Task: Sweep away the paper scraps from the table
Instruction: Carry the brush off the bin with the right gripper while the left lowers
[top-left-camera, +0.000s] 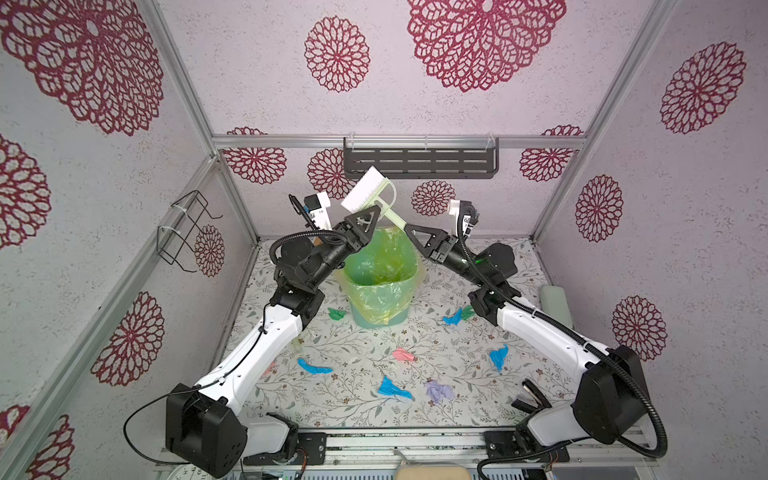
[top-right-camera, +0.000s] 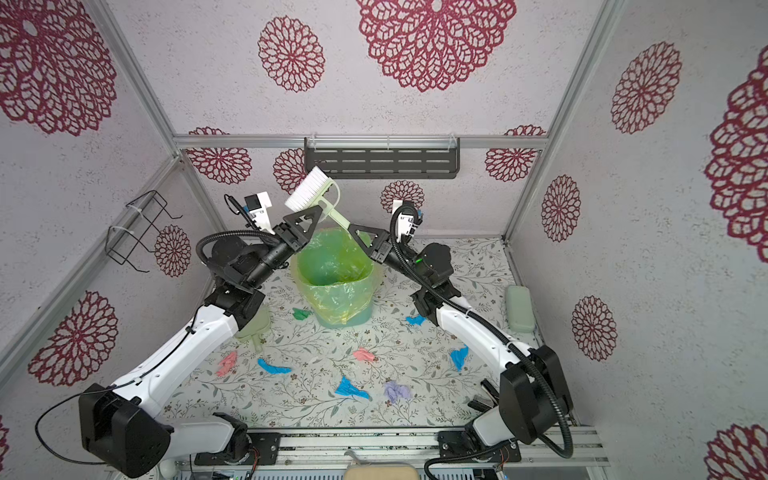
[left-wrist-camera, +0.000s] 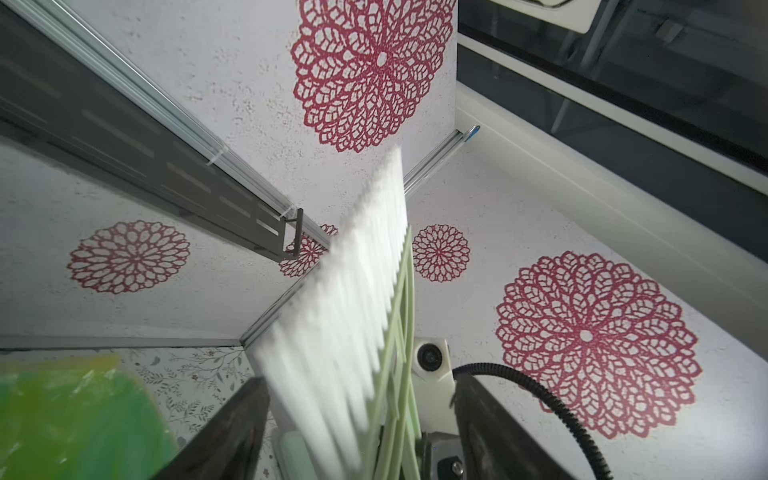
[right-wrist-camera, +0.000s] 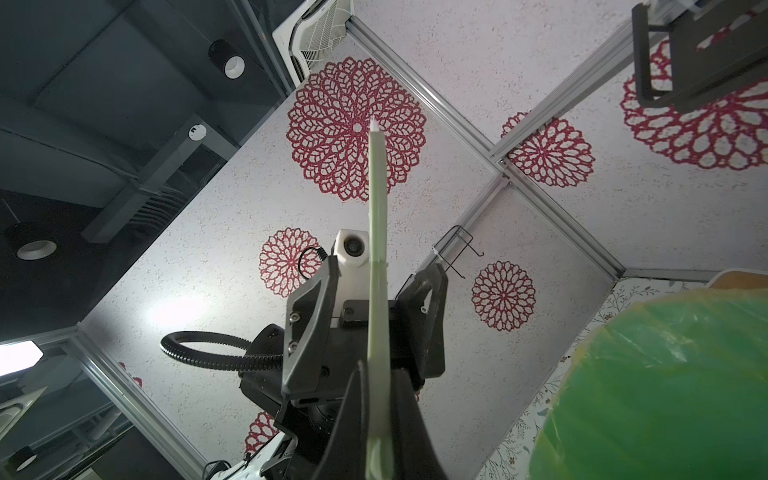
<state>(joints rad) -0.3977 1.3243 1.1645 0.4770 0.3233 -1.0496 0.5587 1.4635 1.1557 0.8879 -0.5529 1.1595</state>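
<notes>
I'm pinching the brush (top-left-camera: 365, 189) handle in my right gripper (top-left-camera: 409, 229), left gripper (top-left-camera: 374, 212) spread around it. The scraps (top-left-camera: 392, 388) are lying on the table (top-left-camera: 332, 399), four to eight o'clock of the bin (top-left-camera: 380, 266), probably light, skittery.

I can read nothing for certain. A tiny dark marking sits on the left wrist camera housing (top-left-camera: 320, 211), at eleven o'clock from the bin (top-left-camera: 376, 303), too small to make out.
</notes>
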